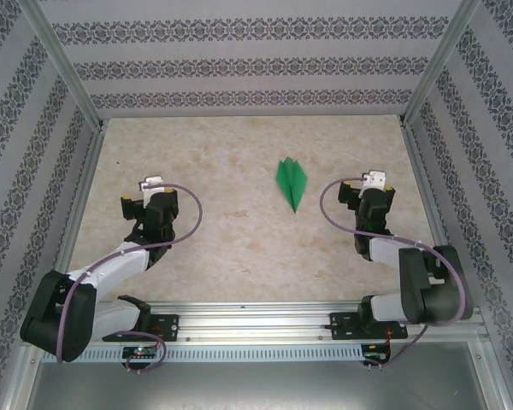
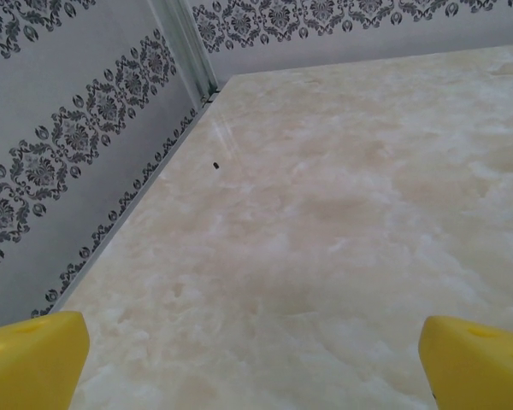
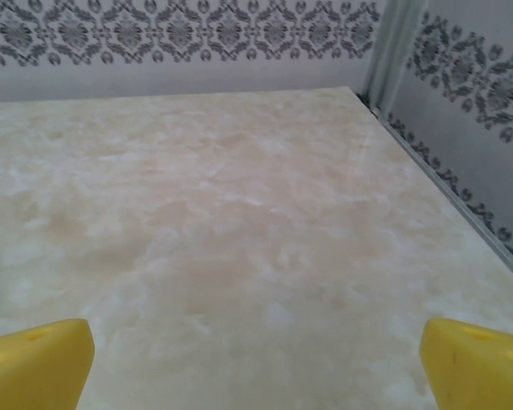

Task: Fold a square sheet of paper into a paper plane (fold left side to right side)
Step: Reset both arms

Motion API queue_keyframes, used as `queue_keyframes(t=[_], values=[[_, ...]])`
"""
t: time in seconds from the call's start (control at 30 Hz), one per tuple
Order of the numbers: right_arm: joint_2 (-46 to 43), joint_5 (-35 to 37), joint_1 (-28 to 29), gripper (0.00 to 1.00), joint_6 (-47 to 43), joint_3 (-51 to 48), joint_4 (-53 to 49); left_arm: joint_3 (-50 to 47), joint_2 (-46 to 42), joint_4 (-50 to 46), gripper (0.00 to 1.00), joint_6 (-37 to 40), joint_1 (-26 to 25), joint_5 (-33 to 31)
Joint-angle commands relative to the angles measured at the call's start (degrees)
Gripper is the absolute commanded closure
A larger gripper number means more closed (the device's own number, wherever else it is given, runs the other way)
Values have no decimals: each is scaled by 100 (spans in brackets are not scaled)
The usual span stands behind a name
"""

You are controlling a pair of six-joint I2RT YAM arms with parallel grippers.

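Observation:
The bright green paper plane lies flat on the marble table, a slim dart with its point toward the near edge, in the top view between the two arms. My left gripper rests well to its left, open, with nothing between its yellow fingertips. My right gripper sits to the plane's right, also open and empty; its yellow fingertips frame bare tabletop.
Patterned walls and metal posts enclose the table on three sides. A small dark speck lies near the left wall. The aluminium rail with the arm bases runs along the near edge.

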Motion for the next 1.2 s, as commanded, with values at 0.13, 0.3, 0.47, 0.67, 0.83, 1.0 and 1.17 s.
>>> queue_keyframes(t=[0.13,0.3,0.47,0.67,0.83,1.0,1.17], values=[[280,-912,-421,2,148,86,634,-461,123,1196,0,434,290,847],[245,-919,-424,2,120,111,512,-566,247,1731,0,649,493,1634],[248,-922,-424,2,121,101,552,-568,768,2611,0,766,849,2246],[245,-915,-424,2,121,102,546,-543,1855,3736,0,573,1124,2813],[247,-921,-424,2,119,102,552,-185,2162,3331,0,506,1245,3037],[243,-891,-393,2,88,98,535,-109,2114,3087,0,374,1465,3386],[247,-782,-318,2,38,107,526,-105,2114,3079,0,382,1466,3390]])
